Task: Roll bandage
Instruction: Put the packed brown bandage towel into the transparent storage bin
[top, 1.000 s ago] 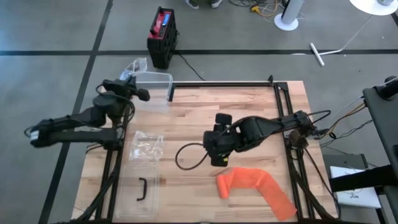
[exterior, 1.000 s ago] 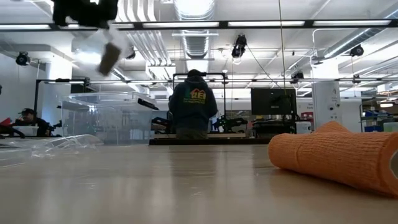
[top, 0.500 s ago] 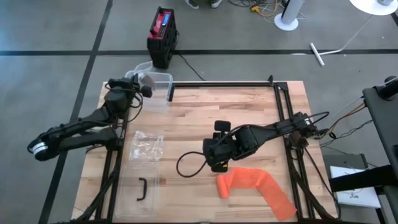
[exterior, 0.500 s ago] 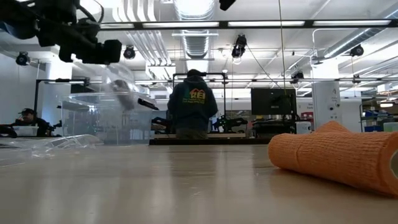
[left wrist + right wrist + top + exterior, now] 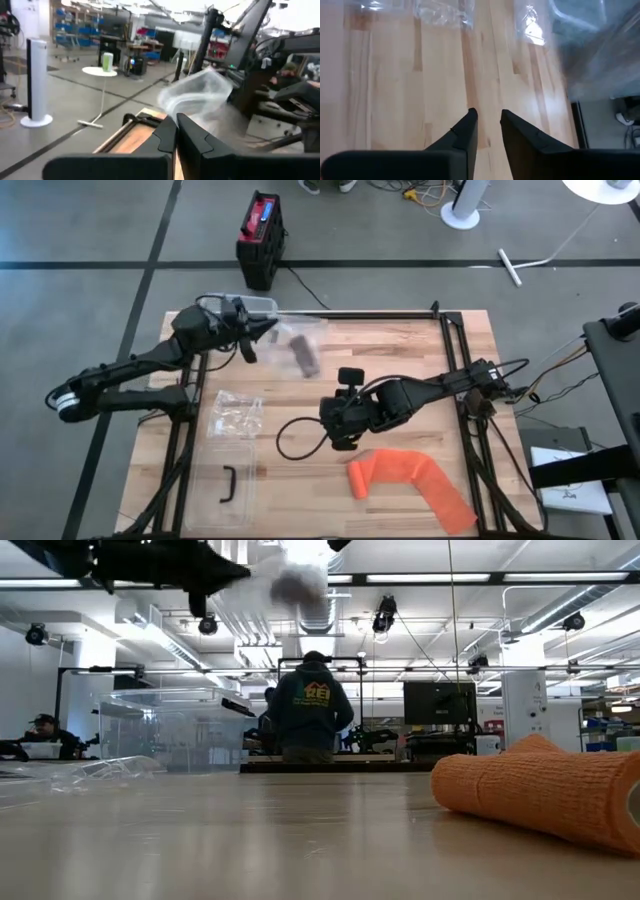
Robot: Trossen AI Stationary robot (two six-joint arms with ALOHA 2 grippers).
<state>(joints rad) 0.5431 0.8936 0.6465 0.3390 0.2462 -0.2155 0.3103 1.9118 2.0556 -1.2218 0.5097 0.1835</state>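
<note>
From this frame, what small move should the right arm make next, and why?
Probably swing the right gripper toward the orange bandage and lower it. Its narrowly parted fingers hold nothing above bare table, and the bandage lies part unrolled beside it. The left gripper, shut on a clear plastic bag, is busy at the far side.

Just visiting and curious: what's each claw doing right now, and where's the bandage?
Left gripper shut on clear plastic bag, lifted over the table's far side. Right gripper empty, fingers slightly apart, mid-table. Orange bandage lies unrolled near front right. Nothing blocking it.
</note>
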